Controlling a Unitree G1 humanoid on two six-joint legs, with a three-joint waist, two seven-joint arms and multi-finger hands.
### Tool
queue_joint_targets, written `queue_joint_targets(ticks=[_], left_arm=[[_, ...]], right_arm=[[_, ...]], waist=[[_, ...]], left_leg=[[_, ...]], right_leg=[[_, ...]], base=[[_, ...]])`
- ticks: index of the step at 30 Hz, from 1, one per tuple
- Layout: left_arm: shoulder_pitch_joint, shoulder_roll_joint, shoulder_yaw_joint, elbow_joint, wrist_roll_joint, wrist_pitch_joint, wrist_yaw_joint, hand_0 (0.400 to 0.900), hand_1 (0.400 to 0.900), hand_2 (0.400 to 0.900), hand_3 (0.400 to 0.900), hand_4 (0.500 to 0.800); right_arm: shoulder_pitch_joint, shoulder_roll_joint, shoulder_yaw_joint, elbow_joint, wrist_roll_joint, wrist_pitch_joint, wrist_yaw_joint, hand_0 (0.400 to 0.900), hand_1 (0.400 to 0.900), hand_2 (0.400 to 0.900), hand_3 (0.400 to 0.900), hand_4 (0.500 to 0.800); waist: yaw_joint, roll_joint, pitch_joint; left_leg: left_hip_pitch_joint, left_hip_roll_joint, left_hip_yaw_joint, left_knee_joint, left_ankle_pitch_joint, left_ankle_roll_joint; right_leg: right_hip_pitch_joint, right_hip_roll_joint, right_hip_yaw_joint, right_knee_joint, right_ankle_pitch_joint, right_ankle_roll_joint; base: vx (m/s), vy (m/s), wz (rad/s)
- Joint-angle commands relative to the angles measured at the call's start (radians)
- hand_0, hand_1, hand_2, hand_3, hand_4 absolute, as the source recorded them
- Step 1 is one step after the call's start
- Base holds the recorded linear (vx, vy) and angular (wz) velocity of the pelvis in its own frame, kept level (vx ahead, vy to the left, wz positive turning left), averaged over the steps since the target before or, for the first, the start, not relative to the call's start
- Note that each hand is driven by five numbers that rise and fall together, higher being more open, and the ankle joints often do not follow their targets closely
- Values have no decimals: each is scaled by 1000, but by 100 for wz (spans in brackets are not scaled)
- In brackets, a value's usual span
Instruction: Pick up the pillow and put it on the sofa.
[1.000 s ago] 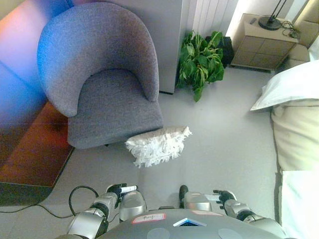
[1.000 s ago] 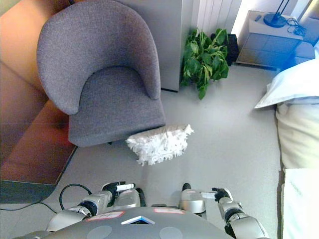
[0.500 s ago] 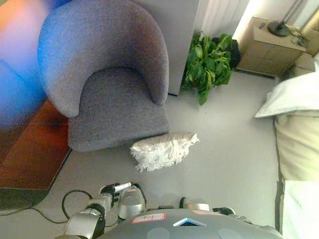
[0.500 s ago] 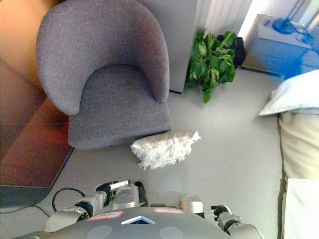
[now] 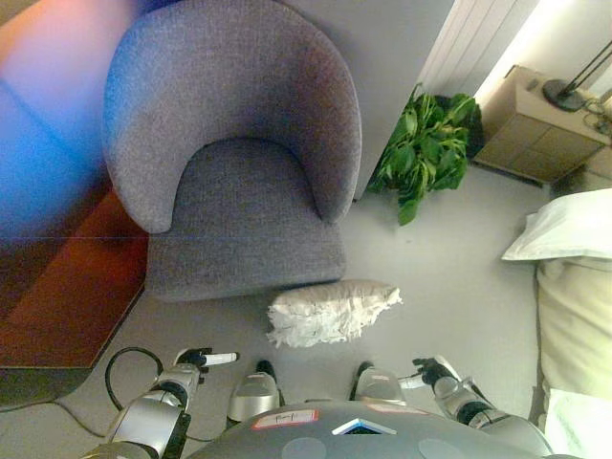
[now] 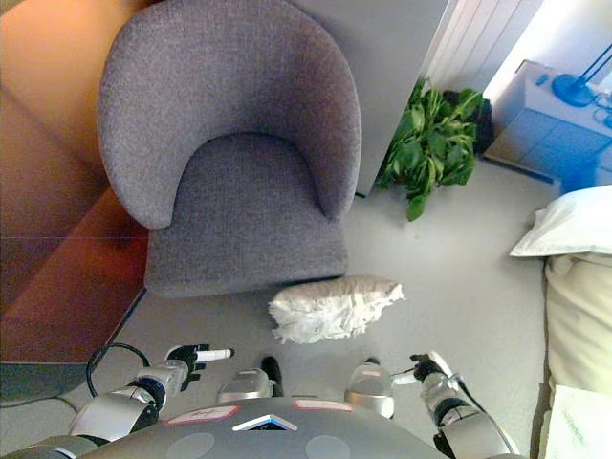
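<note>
Left eye view shows nothing done yet: the pillow [image 5: 331, 312] lies on the floor touching the grey sofa [image 5: 239, 172], both hands, left hand [image 5: 194, 360] and right hand [image 5: 436, 371], low, relaxed and empty.

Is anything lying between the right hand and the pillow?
No. In the right eye view only bare grey floor separates the right hand from the pillow, which lies in front of the armchair.

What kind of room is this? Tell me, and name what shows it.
Probably a bedroom or hotel room: a grey armchair, a bed with a white pillow at the right edge, a nightstand with a lamp, and a potted plant.
</note>
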Motion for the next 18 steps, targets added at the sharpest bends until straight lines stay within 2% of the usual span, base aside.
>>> queue_joint_targets(ticks=[1,3,6,8,10,14,18], left_arm=[[-30,24,-7,-1,60,-12,-4,900,900,900,900,800],[-19,29,-2,3,69,-8,-5,900,900,900,900,800],[12,37,19,15,75,0,2,900,900,900,900,800],[30,41,23,16,84,-5,2,900,900,900,900,800],[55,35,23,2,71,-9,7,900,900,900,900,800],[15,25,-17,9,42,-15,3,900,900,900,900,800],[-42,28,-45,22,34,-40,-18,900,900,900,900,800]], right_arm=[[-106,1,4,-34,-57,24,-38,900,900,900,900,800],[-104,0,8,-38,-83,32,-43,900,900,900,900,800],[-111,-5,34,-50,-211,41,-71,900,900,900,900,800],[-115,-9,56,-54,-294,37,-130,900,900,900,900,800],[-150,-34,113,-111,-369,68,-193,900,900,900,900,800],[-289,-64,178,-120,-423,118,-199,900,900,900,900,800],[-421,-83,217,-112,-414,153,-189,900,900,900,900,800]], waist=[[-16,-31,52],[-14,-39,54],[2,-46,58],[4,-43,61],[12,-27,81],[22,15,126],[35,49,183]], left_leg=[[-72,22,-15,161,-103,-20],[-78,31,-45,211,-135,-22],[-85,74,-84,297,-172,-44],[-88,96,-117,328,-180,-50],[-87,121,-140,347,-172,-67],[-130,126,-183,314,-136,-88],[-186,108,-211,299,-104,-103]], right_leg=[[-75,-72,62,12,233,1],[-73,-92,73,9,240,5],[-51,-121,71,34,217,13],[-40,-110,95,64,176,15],[-71,-97,88,158,115,12],[-193,-105,102,263,74,1],[-269,-139,101,321,68,1]], base=[[135,-228,59],[159,-253,41],[228,-326,30],[196,-280,38],[88,-212,23],[-164,-72,29],[-182,-39,37]])
